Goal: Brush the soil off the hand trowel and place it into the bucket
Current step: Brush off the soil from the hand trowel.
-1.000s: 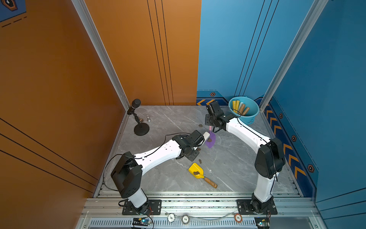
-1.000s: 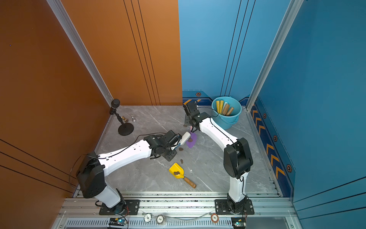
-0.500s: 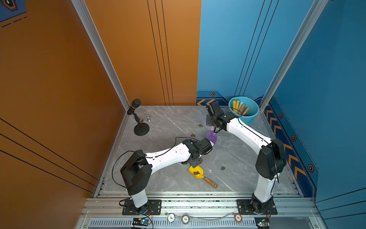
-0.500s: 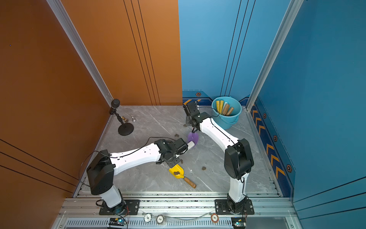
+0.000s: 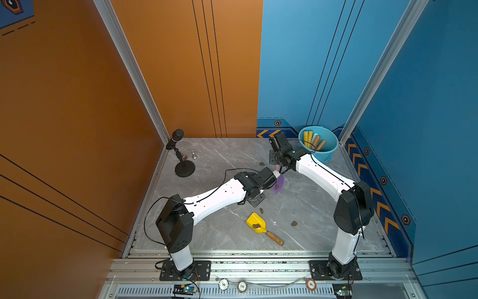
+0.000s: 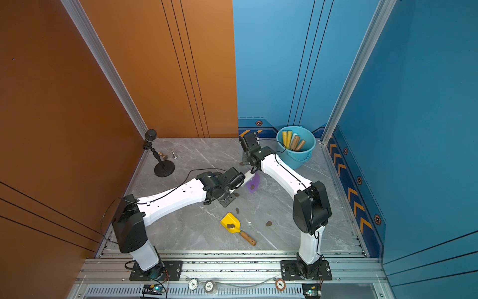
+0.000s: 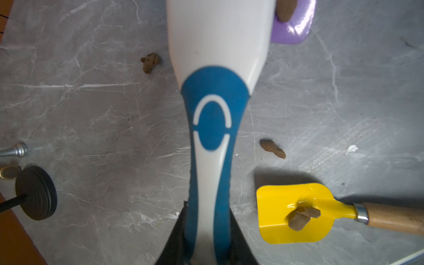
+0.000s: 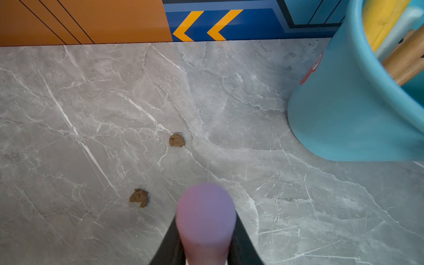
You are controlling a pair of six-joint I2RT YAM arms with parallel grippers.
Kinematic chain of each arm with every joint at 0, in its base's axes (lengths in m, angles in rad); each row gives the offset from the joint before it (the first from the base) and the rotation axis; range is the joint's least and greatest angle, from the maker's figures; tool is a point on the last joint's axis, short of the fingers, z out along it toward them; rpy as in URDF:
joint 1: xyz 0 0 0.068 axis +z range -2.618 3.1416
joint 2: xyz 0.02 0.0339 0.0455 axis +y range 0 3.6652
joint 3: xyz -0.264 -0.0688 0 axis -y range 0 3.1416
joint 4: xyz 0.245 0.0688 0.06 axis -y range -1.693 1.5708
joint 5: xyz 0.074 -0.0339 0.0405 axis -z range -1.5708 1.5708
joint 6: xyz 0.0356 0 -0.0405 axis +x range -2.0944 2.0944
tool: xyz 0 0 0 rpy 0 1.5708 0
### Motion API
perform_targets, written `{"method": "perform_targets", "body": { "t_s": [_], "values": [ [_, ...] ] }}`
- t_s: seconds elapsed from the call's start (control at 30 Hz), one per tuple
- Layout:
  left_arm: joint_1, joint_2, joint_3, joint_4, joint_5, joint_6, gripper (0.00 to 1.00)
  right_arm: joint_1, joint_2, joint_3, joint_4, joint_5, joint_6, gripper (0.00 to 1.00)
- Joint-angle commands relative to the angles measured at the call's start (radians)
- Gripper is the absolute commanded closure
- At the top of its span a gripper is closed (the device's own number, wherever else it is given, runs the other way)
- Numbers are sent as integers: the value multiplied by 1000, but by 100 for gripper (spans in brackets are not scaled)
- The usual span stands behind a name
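My right pincer (image 8: 206,250) pinches the purple trowel (image 7: 294,29) steady; my left pincer (image 7: 207,249) clamps the brush (image 7: 215,46) to reach its soil (image 7: 285,9).

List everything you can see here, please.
table: one, grey, under everything
bucket: one, light blue, far right corner
handles: about five, mixed colours, in bucket
purple trowel: one, mid-table, held
yellow trowel: one, lying near front
brush: one, white and blue, held
soil lumps: at least seven, brown; five on table, one per trowel
microphone: one, black, far left corner
metal pieces: two, silver and brass, beside microphone
tokens: three, white and brown, front rail
arms: two, white and black
left hand: black, shut on brush
right hand: black, shut on purple trowel
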Motion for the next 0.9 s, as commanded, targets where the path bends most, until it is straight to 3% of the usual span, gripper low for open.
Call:
{"method": "perform_targets", "body": {
  "t_s": [0.0,0.2,0.4,0.57,0.87],
  "values": [
    [-2,56,0,4,-18,51,100,7,-49,21,28,-8,-15,86],
    [-49,60,-80,10,-25,40,100,-1,-54,33,29,-6,-18,86],
    [-89,-28,-162,-6,-24,-36,100,-16,-37,57,22,-9,-28,86],
    [-70,-83,-99,-7,-44,-25,100,-20,-40,63,16,-24,-45,86],
    [6,50,-6,107,-127,113,100,-21,-75,60,-10,-98,-49,87]
  ]
}}
